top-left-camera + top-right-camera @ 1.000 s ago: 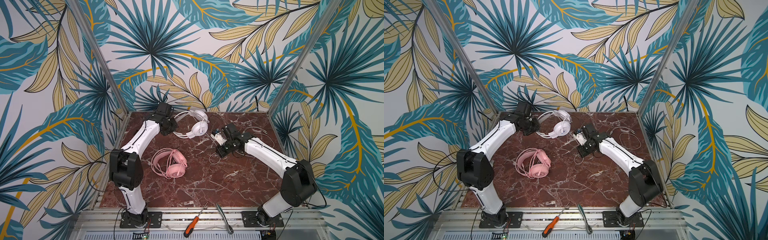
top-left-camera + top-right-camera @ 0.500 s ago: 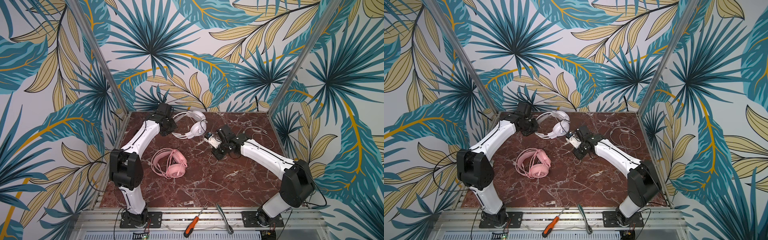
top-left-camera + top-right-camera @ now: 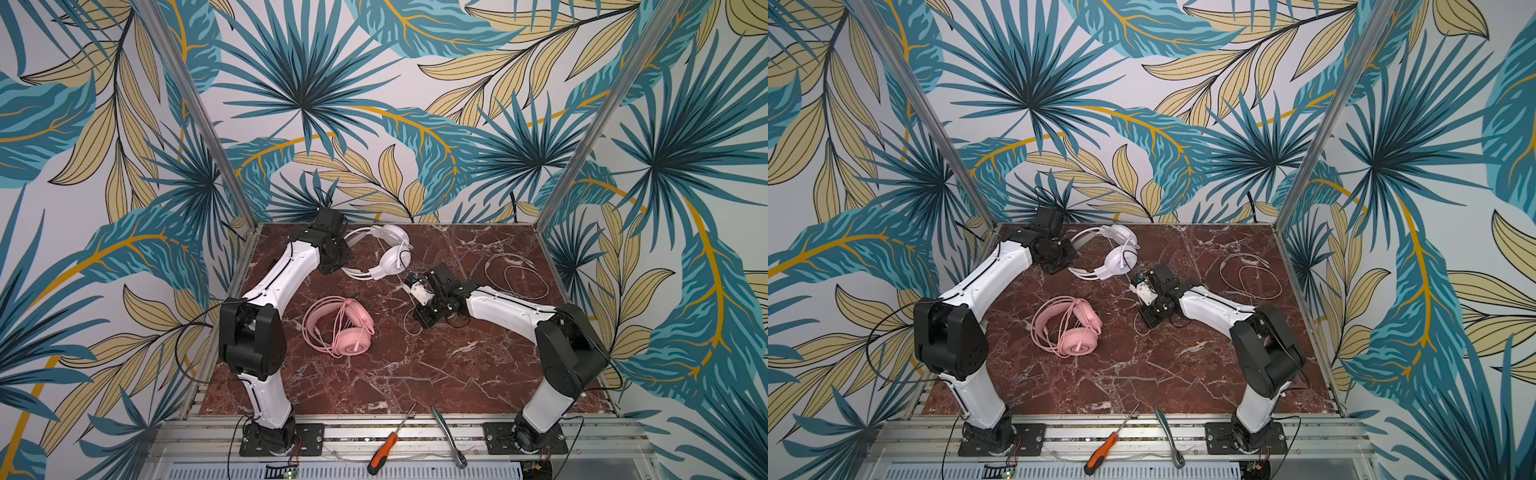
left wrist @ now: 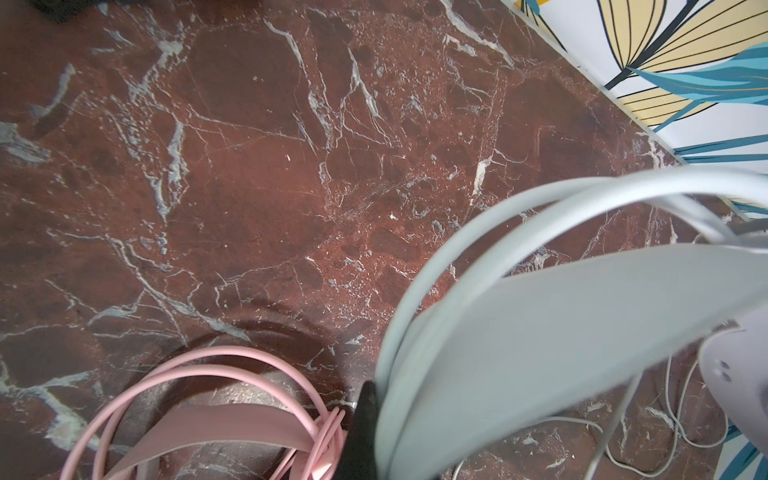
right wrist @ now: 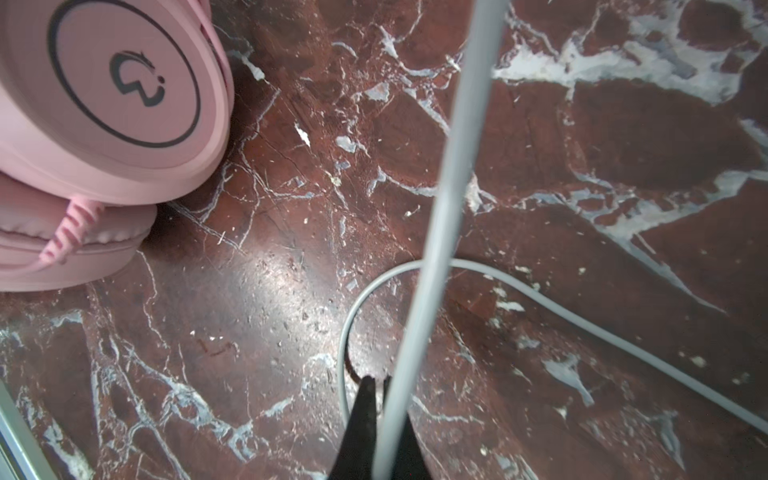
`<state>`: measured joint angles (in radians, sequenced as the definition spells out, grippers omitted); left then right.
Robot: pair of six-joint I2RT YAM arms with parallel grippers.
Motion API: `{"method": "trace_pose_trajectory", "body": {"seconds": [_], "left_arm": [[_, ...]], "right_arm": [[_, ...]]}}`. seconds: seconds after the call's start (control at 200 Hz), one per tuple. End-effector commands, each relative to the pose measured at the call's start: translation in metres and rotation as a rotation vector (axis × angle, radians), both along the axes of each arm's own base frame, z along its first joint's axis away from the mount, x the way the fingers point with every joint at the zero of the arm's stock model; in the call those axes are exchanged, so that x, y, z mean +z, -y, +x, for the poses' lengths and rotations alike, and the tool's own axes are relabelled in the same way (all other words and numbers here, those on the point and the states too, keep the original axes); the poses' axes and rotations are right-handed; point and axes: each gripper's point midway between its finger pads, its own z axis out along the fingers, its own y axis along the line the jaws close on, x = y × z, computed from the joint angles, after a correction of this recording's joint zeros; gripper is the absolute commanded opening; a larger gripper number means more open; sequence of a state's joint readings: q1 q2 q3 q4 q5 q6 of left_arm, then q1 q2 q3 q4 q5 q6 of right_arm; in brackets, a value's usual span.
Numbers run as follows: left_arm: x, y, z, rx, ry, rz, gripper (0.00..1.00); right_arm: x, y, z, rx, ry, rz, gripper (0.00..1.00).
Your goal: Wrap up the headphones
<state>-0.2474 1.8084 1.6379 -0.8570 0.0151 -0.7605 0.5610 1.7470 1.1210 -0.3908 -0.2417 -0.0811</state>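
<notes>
Near edge: an orange-handled screwdriver (image 3: 384,451) and a ratchet wrench (image 3: 449,436) are lying on the metal rail, outside the marble table (image 3: 415,374).

Left of centre: the pink headphones (image 3: 338,326) are lying flat on the marble, their pink cable (image 3: 316,332) looping over band and cups. Neither gripper is touching them.

Mid table, right of the pink set: the right gripper (image 5: 376,386) is pressing its fingers together on the white cable (image 5: 449,174). The wrist view is showing the cable rising out from between the fingers, with a slack loop lying on the marble beside them.

Far left: the left gripper (image 3: 340,262) is pinching the headband of the white headphones (image 3: 390,259); the cups are sitting just right of it, near the back wall.

Far right: loose cable coils (image 3: 515,274) are lying well apart from both grippers.
</notes>
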Motion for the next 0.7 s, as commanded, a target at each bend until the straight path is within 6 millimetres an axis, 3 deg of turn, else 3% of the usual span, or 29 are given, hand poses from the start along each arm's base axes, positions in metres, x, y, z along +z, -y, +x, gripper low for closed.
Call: {"method": "trace_pose_trajectory", "body": {"seconds": [0.0,0.341,0.696], "left_arm": [[0.03,-0.004,0.009,0.046,0.104,-0.035,0.0],[0.027,-0.001,0.009,0.04,0.093,-0.048,0.0],[0.029,-0.001,0.01,0.037,0.098,-0.049,0.0]], "right_arm": [[-0.012,-0.004,-0.006,-0.017,-0.05,0.028,0.06],[-0.014,-0.003,-0.01,-0.013,-0.075,0.028,0.14],[-0.035,-0.01,-0.003,-0.067,-0.092,0.071,0.24]]}}
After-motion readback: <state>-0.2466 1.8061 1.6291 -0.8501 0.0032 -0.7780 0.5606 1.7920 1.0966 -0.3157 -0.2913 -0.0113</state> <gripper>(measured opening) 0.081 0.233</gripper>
